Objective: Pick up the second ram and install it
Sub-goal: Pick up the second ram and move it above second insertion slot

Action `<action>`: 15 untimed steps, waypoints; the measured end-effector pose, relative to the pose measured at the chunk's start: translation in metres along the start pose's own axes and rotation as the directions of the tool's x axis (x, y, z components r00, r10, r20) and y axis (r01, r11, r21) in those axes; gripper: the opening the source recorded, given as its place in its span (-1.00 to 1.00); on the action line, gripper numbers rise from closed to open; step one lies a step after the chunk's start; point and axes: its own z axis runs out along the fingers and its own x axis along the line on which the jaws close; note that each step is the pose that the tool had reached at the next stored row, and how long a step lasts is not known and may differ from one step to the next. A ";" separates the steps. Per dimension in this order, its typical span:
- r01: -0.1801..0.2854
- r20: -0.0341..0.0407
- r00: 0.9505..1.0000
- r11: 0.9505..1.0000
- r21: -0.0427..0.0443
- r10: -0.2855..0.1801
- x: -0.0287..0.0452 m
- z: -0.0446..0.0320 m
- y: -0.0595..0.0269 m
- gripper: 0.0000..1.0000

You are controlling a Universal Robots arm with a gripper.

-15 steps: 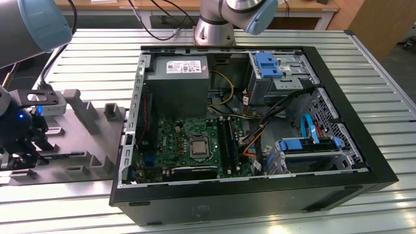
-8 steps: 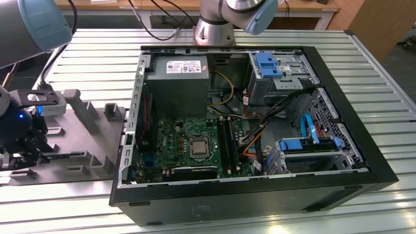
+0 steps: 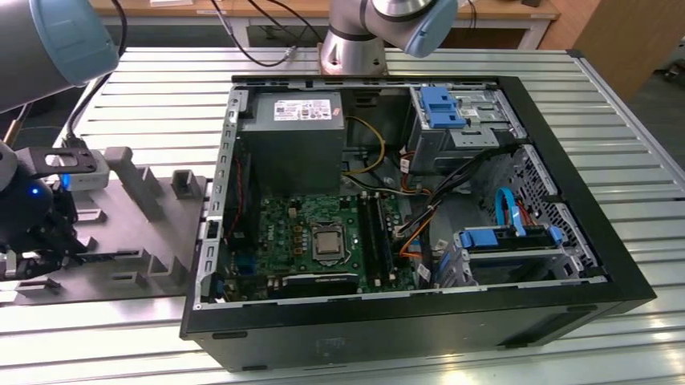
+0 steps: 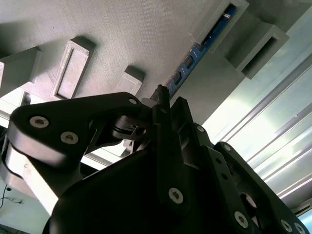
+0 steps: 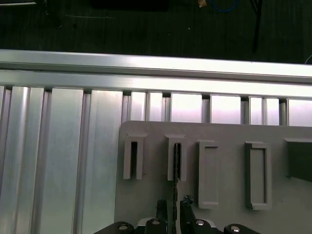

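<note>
At the desk [image 3: 631,136] edge on the exterior view's left, my gripper [image 3: 41,241] hangs over a gray fixture plate [image 3: 150,241] that lies flat on the slatted aluminium surface. The plate carries a row of raised slotted holders. The second ram [image 5: 176,163] stands on edge in one holder [image 5: 169,156], the second from the plate's end in the first wrist view. In the second wrist view its blue board [image 4: 197,51] runs out of the slot toward my fingertips [image 4: 163,100].

Jaw state: narrow. My jaws stand one on each side of the ram's near end. In the first wrist view a thin dark gap shows between each finger [image 5: 162,210] and the board's edge.

An open computer case [image 3: 428,337] lies on the desk just beside the plate, with its motherboard [image 3: 289,233] facing up.
</note>
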 end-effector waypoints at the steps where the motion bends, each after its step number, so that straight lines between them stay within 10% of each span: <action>1: 0.000 0.000 1.000 1.000 0.000 0.000 0.0000 0.0000 0.0000 -0.51; 15: 0.001 0.012 1.000 1.000 0.000 -0.001 0.0001 -0.0001 -0.0022 -0.51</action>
